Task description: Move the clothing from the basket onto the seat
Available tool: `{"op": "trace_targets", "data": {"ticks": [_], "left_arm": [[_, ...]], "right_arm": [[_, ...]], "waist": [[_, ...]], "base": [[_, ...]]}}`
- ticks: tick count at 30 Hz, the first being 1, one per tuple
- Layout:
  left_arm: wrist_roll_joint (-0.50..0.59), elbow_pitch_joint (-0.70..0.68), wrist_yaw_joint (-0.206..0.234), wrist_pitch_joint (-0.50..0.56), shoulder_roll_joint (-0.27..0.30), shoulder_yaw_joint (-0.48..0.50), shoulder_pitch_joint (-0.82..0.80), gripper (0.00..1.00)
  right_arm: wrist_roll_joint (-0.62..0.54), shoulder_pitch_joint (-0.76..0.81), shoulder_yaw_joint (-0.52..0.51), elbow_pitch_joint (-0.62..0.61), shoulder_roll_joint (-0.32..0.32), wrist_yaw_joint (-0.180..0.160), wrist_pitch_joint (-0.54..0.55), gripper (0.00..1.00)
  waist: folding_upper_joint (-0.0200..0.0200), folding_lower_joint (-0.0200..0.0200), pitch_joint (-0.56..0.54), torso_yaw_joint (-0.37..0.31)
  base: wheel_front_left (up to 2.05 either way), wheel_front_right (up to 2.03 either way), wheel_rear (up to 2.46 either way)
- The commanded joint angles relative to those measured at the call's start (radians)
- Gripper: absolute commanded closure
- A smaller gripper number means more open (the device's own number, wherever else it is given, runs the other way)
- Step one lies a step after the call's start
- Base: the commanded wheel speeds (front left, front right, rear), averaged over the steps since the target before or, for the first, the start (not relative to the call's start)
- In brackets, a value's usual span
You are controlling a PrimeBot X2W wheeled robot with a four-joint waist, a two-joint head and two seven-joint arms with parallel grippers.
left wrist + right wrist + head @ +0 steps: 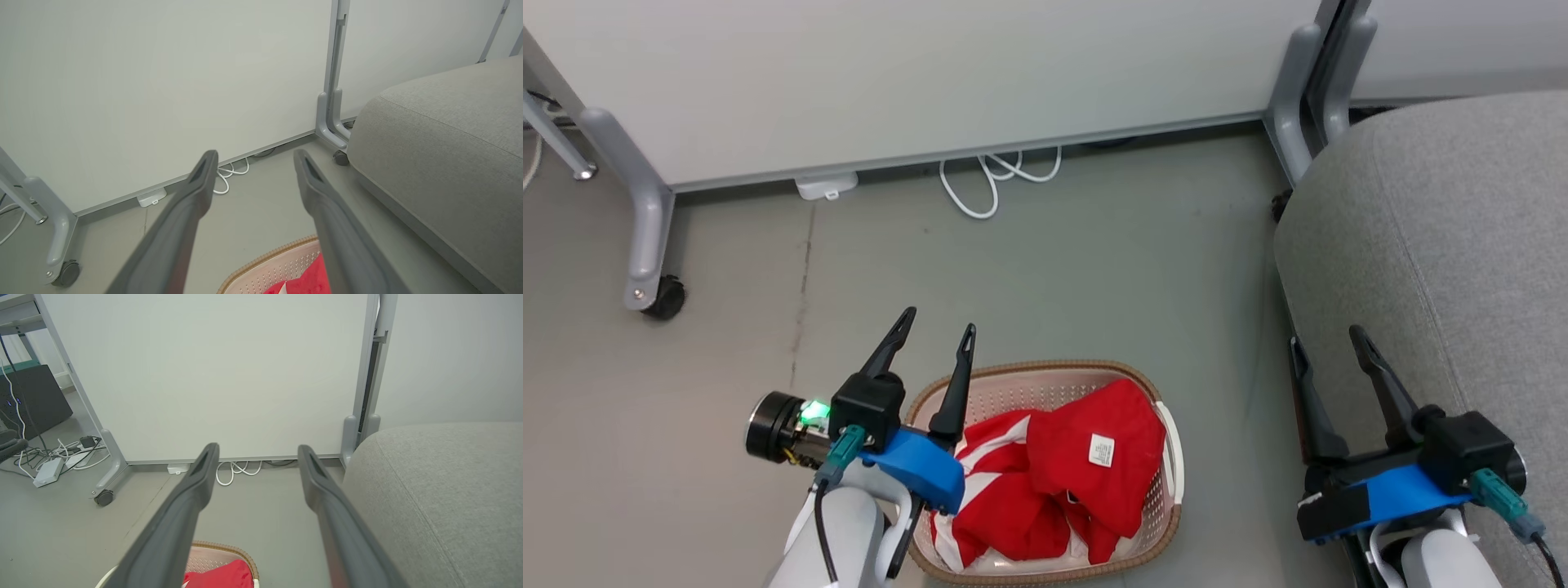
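Observation:
Bright red clothing [1054, 482] with white stripes and a white tag lies heaped in the cream basket [1045, 376] with its brown woven rim, on the floor at the bottom centre of the head view. My left gripper [938, 320] hovers open over the basket's left rim, holding nothing. The grey seat [1445, 245] fills the right side, and my right gripper [1327, 341] stands open above its near left edge. The left wrist view catches the basket rim [265, 257] and a bit of red clothing [304, 281]; the right wrist view shows the clothing [220, 577] and the seat [441, 498].
A white partition panel [915, 73] on grey wheeled legs [645, 237] stands behind the basket, with a coiled white cable [988, 180] at its foot. A second grey leg [1290, 106] sits beside the seat. Grey floor lies between the panel and the basket.

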Motion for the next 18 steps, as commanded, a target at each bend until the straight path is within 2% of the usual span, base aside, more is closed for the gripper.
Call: {"op": "trace_targets", "data": {"ticks": [1,6,18], "left_arm": [[0.01,0.025,-0.005,-0.005,0.005,-0.013,-0.045,0.0],[0.013,0.113,-0.009,-0.005,0.018,-0.068,-0.132,0.0],[-0.029,0.353,-0.006,-0.005,0.048,-0.265,-0.317,0.0]], "right_arm": [[0.004,-0.027,0.0,-0.009,-0.005,0.0,-0.003,0.0],[0.007,-0.077,-0.003,-0.019,-0.005,0.0,-0.003,0.0],[-0.004,-0.179,-0.004,-0.05,-0.004,0.0,-0.003,0.0]], "waist": [[0.0,-0.0001,0.068,-0.027],[0.0,-0.0001,0.147,-0.052],[0.0,-0.0001,0.325,-0.097]], "base": [[0.0,0.0,0.0],[0.0,0.0,0.0],[0.0,0.0,0.0]]}}
